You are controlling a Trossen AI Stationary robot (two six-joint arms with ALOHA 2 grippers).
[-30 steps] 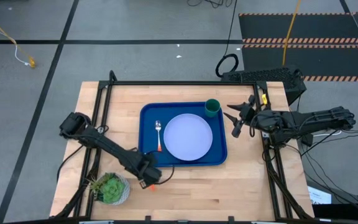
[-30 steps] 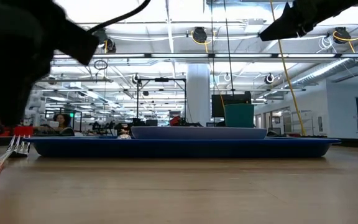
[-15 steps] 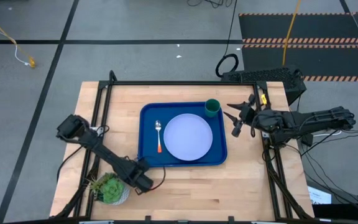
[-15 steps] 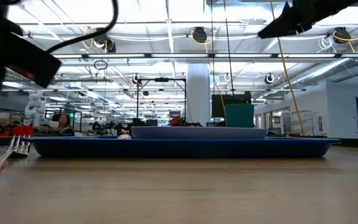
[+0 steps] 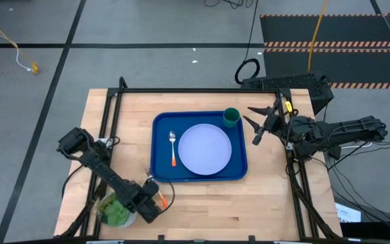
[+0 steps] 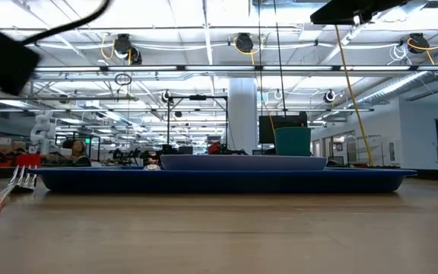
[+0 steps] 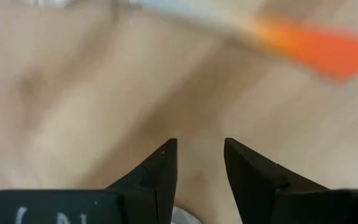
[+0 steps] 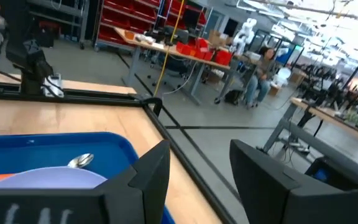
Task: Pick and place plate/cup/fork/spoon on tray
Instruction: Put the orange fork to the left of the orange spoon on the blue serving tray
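Note:
The blue tray (image 5: pixel 160 163) lies mid-table and holds the pale plate (image 5: pixel 205 149), the dark green cup (image 5: pixel 231 117) at its far right corner, and the orange-handled spoon (image 5: pixel 172 146) left of the plate. The fork (image 5: pixel 158 196) lies flat on the wood just near-left of the tray; in the low view (image 6: pixel 6 192) its tines point at the tray. My left gripper (image 5: pixel 151 205) hovers over the wood beside the fork, open and empty. My right gripper (image 5: pixel 254 126) is open and empty in the air right of the tray.
A small white pot with a green plant (image 5: pixel 114 211) stands at the table's near left, partly under my left arm. Black frame rails (image 5: pixel 111 115) run along the left, far and right sides. Bare wood lies near the front edge (image 5: pixel 249 210).
My left gripper has drawn back from the tray's near-left corner toward the table's near edge and left, sinking slightly. The fork has stayed lying on the table. My right gripper has lifted slightly.

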